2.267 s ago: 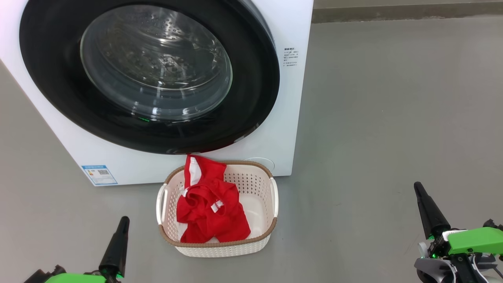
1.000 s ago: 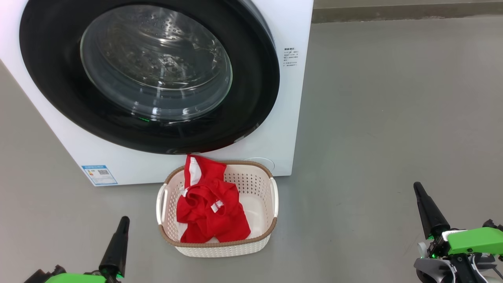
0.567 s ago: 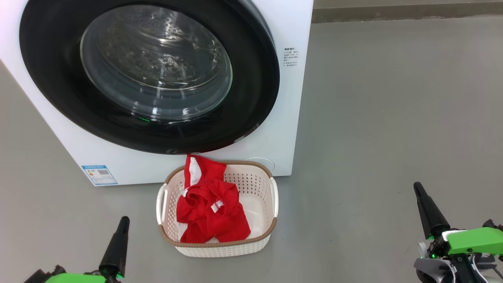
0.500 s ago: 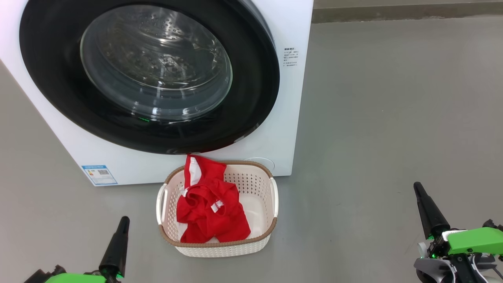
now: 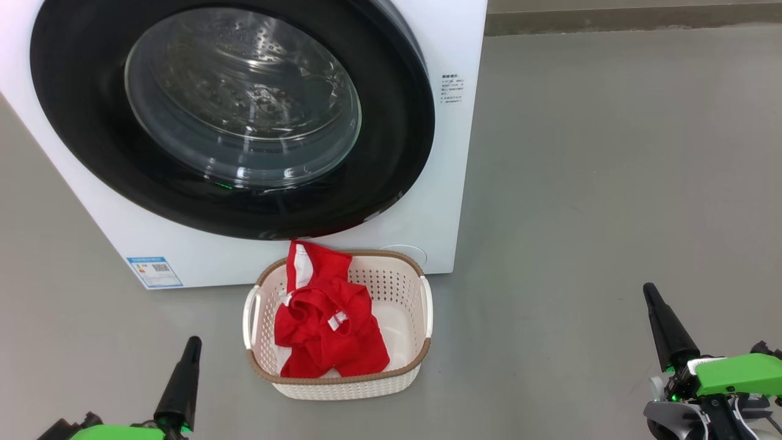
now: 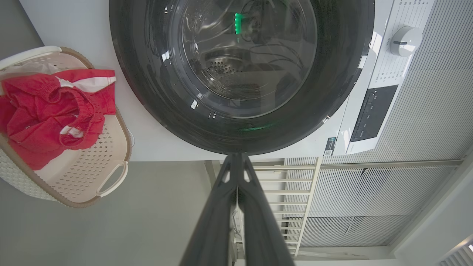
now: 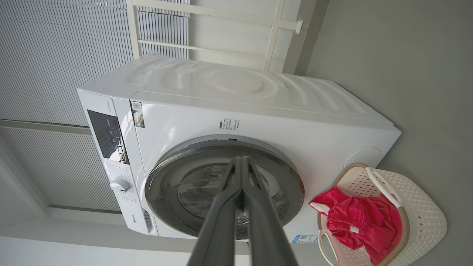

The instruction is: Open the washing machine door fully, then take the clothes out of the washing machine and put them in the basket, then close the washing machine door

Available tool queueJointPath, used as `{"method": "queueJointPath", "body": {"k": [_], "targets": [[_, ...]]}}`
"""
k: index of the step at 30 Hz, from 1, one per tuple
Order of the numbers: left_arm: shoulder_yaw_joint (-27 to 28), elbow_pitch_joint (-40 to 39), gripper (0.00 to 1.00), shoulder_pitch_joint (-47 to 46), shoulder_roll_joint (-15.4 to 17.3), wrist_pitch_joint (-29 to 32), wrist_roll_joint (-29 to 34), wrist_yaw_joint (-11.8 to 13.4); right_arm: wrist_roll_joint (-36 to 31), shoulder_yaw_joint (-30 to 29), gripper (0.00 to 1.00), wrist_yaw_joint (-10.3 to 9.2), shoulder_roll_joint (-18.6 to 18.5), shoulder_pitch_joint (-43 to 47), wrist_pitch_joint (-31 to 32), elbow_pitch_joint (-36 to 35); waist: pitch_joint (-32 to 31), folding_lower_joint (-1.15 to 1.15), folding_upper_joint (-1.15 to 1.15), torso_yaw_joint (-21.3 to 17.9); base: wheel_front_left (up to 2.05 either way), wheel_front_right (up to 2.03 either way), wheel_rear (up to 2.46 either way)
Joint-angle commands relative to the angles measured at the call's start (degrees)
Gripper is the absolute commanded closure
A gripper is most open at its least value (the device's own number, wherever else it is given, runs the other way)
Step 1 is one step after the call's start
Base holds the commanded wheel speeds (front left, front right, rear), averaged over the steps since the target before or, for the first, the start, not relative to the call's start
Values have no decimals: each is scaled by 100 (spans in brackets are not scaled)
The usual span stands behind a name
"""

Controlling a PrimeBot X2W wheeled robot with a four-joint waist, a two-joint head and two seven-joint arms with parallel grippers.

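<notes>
well, in the head view the big white front-loading washing machine (image 5: 446, 183) has its round door of glossy black rim and bulging clear glass (image 5: 79, 153) lying flush against its front, so i judge it shut. the small cream perforated plastic basket with a brown rim (image 5: 421, 360) sits on the floor just in front of the machine, below the door, probably to keep the drop short. the bright red soft clothes with white panels (image 5: 324, 330) lie inside it, one end draped over the rim nearest the machine. the left gripper (image 5: 193, 343) and right gripper (image 5: 649, 290) hang well back from the machine, apparently parked. in the left wrist view the two dark fingers (image 6: 218, 207) press together on nothing, aimed at the door's lower rim. in the right wrist view that arm's fingers (image 7: 221, 214) likewise meet, empty, pointing at the door. the drum shows no red, so the job seems finished.
</notes>
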Motion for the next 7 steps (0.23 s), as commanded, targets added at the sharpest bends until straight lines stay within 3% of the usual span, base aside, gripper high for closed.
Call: {"method": "queueJointPath", "body": {"k": [1,7], "targets": [[153,-118,100,-238,104,20,-39,-41,32,89,100,-4,-46,-240,38,-139,0,0,0,0,0,0,0],[153,-118,100,-238,104,20,-39,-41,32,89,100,-4,-46,-240,39,-139,0,0,0,0,0,0,0]]}}
